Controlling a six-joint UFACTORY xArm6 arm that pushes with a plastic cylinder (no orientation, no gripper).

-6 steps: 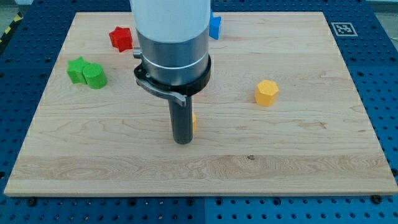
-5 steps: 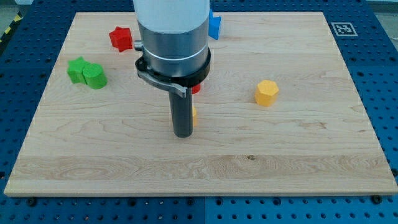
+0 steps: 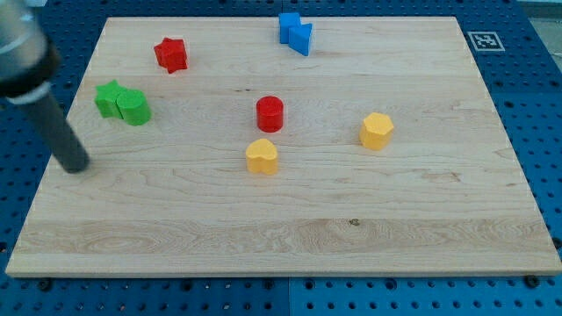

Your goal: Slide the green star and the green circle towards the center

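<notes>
The green star and the green circle sit touching each other near the board's left edge, the star on the left. My tip is moving over the board at the far left, below and left of the two green blocks, a short gap from them.
A red star lies at the upper left. Two blue blocks sit at the top middle. A red circle and a yellow block are near the middle. A yellow hexagon is to the right.
The arm has swung from the board's middle to the far left. The red circle, yellow block and blue blocks it hid now show. The yellow block has moved a little towards the red circle.
</notes>
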